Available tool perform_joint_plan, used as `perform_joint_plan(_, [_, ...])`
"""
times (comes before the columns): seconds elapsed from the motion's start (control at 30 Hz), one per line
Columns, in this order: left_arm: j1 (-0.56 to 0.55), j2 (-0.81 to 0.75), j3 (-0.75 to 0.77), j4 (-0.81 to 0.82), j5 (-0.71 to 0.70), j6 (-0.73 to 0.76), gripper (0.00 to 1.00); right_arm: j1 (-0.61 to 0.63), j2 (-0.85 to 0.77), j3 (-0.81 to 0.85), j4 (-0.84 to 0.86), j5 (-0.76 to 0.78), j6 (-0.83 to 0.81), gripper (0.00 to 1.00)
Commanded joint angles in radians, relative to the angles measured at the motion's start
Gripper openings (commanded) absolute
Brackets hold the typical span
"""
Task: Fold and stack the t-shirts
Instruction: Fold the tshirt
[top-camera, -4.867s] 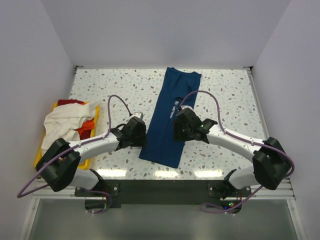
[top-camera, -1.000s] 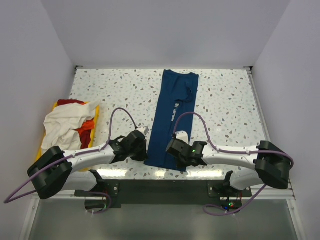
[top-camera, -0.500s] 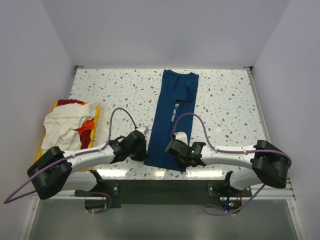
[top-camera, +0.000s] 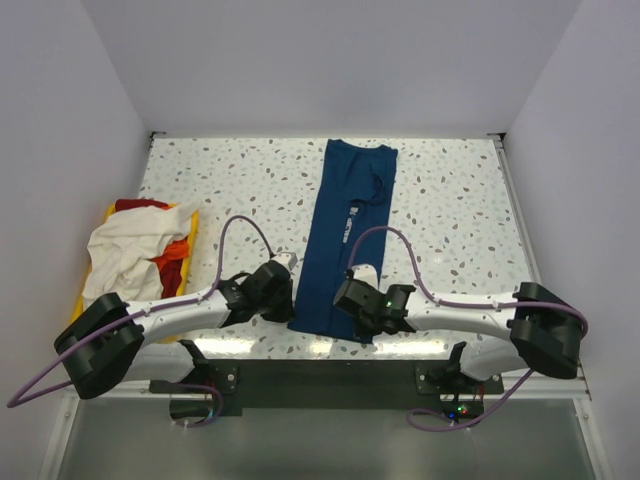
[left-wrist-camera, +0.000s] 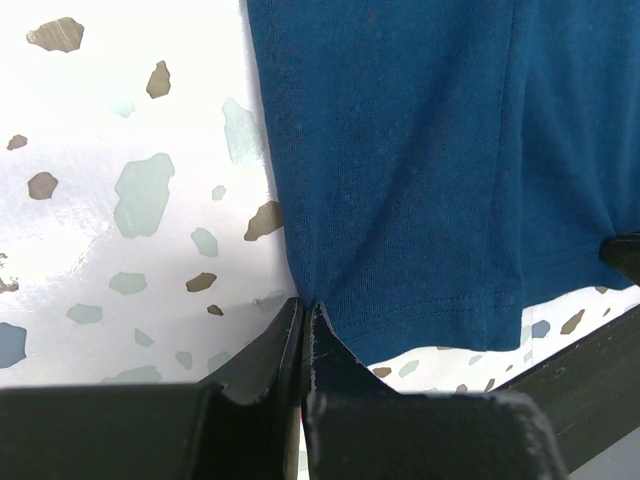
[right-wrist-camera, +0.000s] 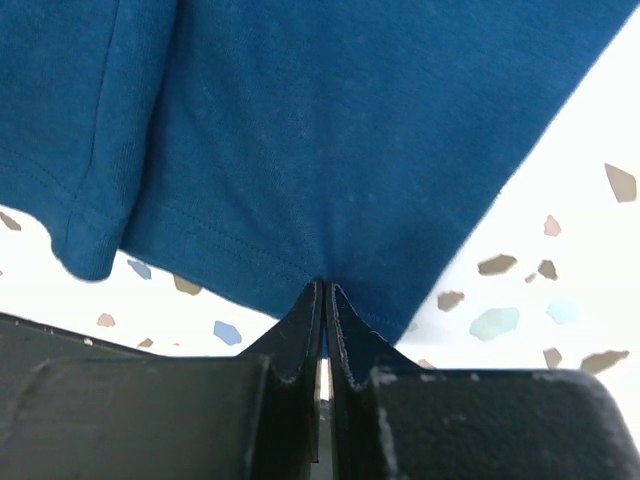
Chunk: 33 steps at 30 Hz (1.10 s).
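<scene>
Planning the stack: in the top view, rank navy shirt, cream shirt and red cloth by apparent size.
1. navy shirt, a long folded strip.
2. cream shirt, crumpled.
3. red cloth, only an edge showing past the cream one, so its true size is hidden.

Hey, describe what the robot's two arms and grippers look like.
The left arm and right arm have white links with bulky black joints, and a purple cable loops along each. The left gripper and right gripper have black wedge-shaped fingers. A small green light glows on the right arm.
</scene>
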Motion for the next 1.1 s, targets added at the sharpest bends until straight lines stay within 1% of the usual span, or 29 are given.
perform_joint_plan(0.0, [-0.004,-0.007,0.006,-0.063,-0.034,0.01,0.0,0.006,-0.069,0.006,-0.072,0.043,0.023,0.03])
perform_joint_plan(0.43, [-0.005,-0.015,0.007,-0.067,-0.037,0.007,0.0,0.006,-0.195,-0.013,-0.227,0.073,0.038,0.01])
perform_joint_plan(0.77, [-0.004,-0.014,0.009,-0.066,-0.033,0.007,0.0,0.006,-0.256,-0.006,-0.285,0.081,0.05,0.01])
perform_joint_plan(0.9, [-0.005,-0.015,0.003,-0.06,-0.028,0.005,0.0,0.006,-0.267,-0.029,-0.235,0.049,0.044,0.05])
perform_joint_plan(1.07, [-0.004,-0.012,0.001,-0.055,-0.027,0.005,0.0,0.007,-0.206,-0.071,-0.103,0.001,0.046,0.08])
